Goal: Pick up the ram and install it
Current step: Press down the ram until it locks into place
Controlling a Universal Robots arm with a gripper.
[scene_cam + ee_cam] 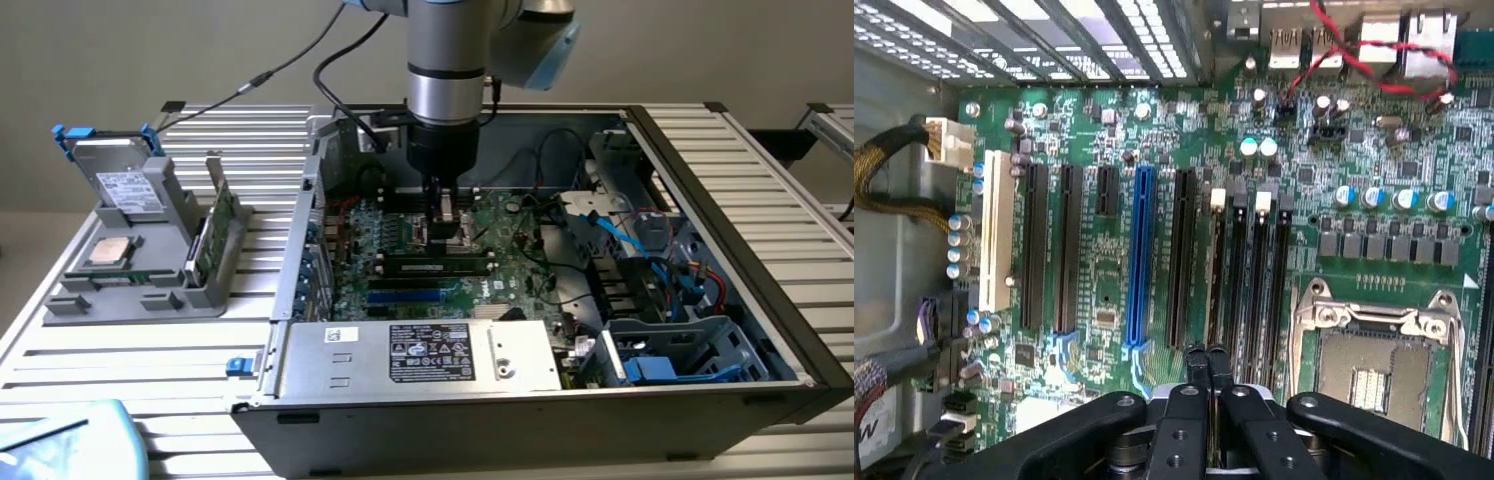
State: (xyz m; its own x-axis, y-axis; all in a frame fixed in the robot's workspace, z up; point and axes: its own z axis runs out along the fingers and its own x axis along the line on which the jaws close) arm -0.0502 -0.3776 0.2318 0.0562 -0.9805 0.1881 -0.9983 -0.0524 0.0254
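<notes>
The ram (430, 266), a long dark stick with a small pale label, lies along a slot of the green motherboard (387, 240) inside the open computer case. My gripper (447, 238) hangs straight down from the arm just above and behind the ram's middle. Its fingers are shut together with nothing between them. In the wrist view my gripper (1204, 358) points at the row of black memory slots (1249, 280) with white latches. I cannot tell whether the fingertips touch the ram.
At the exterior view's left, a grey holder (134, 290) carries a hard drive (127, 185), a silver processor chip (110, 252) and an upright green card (220, 225). A power supply (427, 352) fills the case front. Cables (641, 250) crowd the right; an open processor socket (1374, 350) lies beside the slots.
</notes>
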